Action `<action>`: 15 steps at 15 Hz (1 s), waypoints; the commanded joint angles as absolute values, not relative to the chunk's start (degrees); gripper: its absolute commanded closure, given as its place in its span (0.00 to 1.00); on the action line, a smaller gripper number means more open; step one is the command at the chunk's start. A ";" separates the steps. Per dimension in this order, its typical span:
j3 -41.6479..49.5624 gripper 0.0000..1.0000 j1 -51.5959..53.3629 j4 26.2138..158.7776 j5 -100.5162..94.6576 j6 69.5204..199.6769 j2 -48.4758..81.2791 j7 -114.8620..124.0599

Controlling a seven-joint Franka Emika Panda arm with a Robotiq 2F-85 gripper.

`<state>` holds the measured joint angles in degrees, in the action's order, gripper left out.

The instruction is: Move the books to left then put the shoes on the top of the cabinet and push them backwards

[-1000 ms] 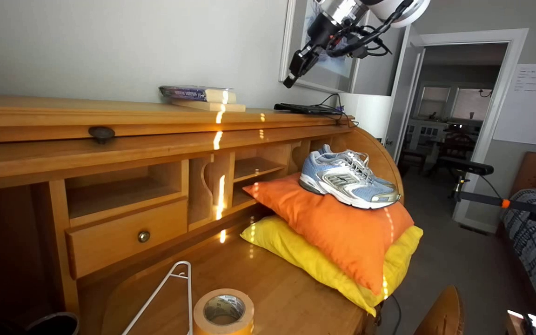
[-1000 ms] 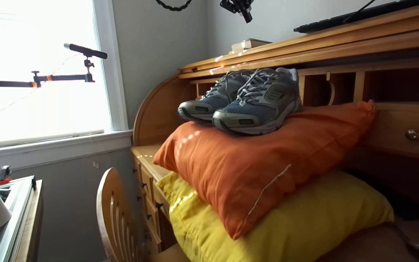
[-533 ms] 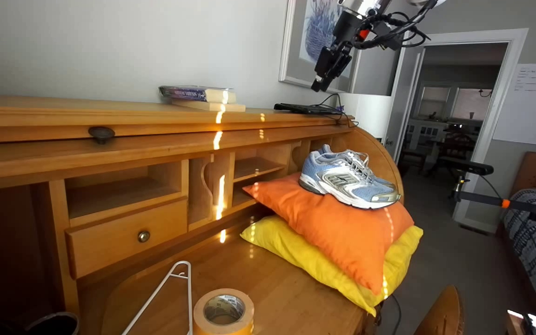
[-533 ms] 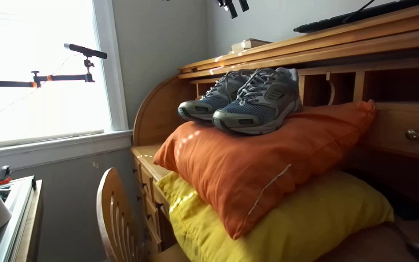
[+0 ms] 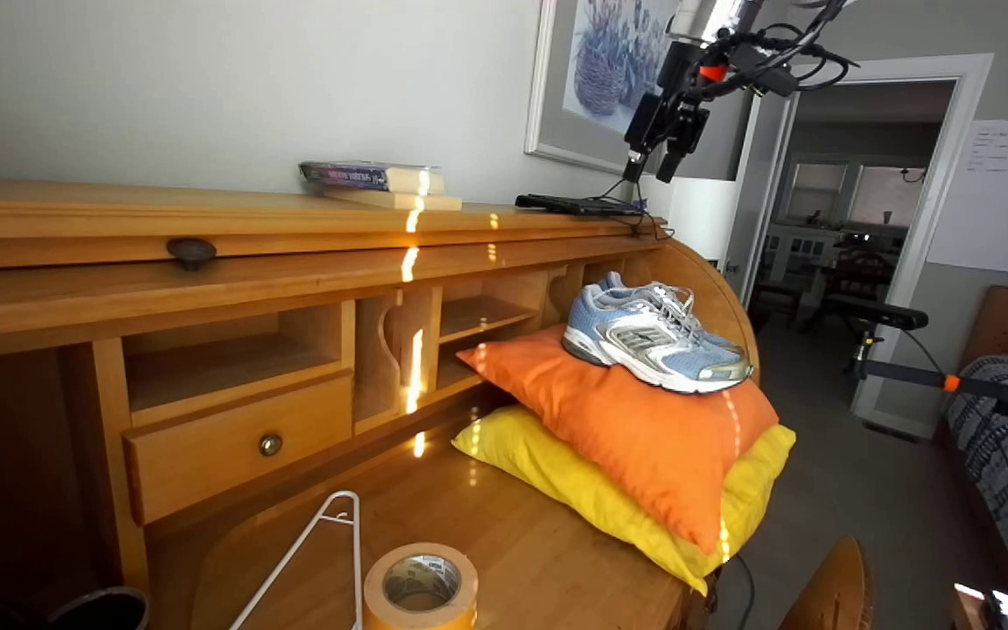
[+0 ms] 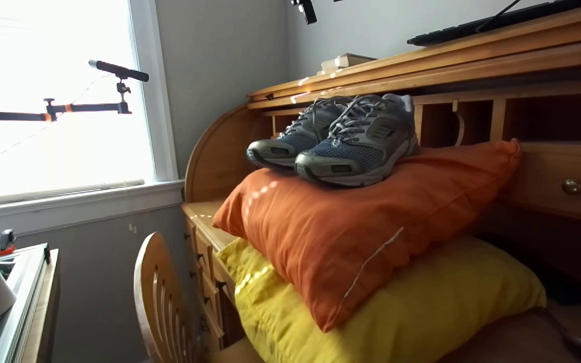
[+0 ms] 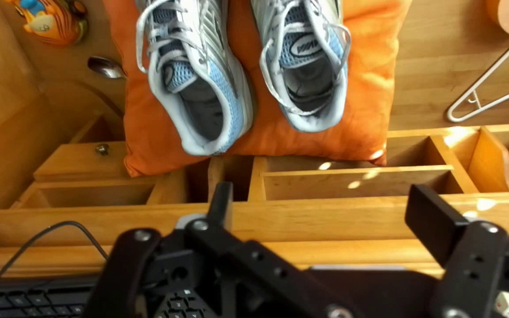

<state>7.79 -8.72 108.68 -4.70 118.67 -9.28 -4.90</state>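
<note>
Both grey-and-white shoes (image 5: 657,337) rest side by side on the orange pillow; in the wrist view each shoe (image 7: 210,101) shows its heel and laces. The books (image 5: 373,178), a two-high stack, lie on the top ledge of the honey-brown cabinet (image 5: 233,208) against the wall. My gripper (image 5: 649,169) hangs above the keyboard end of that ledge, higher than the shoes and apart from them. In the wrist view the gripper (image 7: 318,193) stands wide open, with only the cabinet's edge and cubbies below the gap. An exterior view cuts off most of the gripper at its top edge.
An orange pillow (image 5: 644,437) lies on a yellow pillow (image 5: 548,464) on the desk surface. A black keyboard (image 5: 578,205) with a cable sits on the ledge. A roll of tape (image 5: 421,586), a white hanger (image 5: 294,560), a toy (image 7: 53,26) and a wooden chair (image 6: 162,297) are nearby.
My gripper has moved away from the books toward the keyboard end, turning to point more downward. Its fingers have gone from shut to wide open. Shoes and books have stayed put.
</note>
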 commanded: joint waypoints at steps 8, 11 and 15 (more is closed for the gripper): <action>12.68 0.00 -10.12 111.52 -1.02 117.61 -6.75 -14.26; 13.48 0.00 -10.26 112.04 0.78 117.71 -5.28 -19.65; 13.91 0.00 -10.58 112.23 3.37 117.47 -3.37 -25.57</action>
<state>13.54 -10.12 111.48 1.01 116.79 -4.35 -21.04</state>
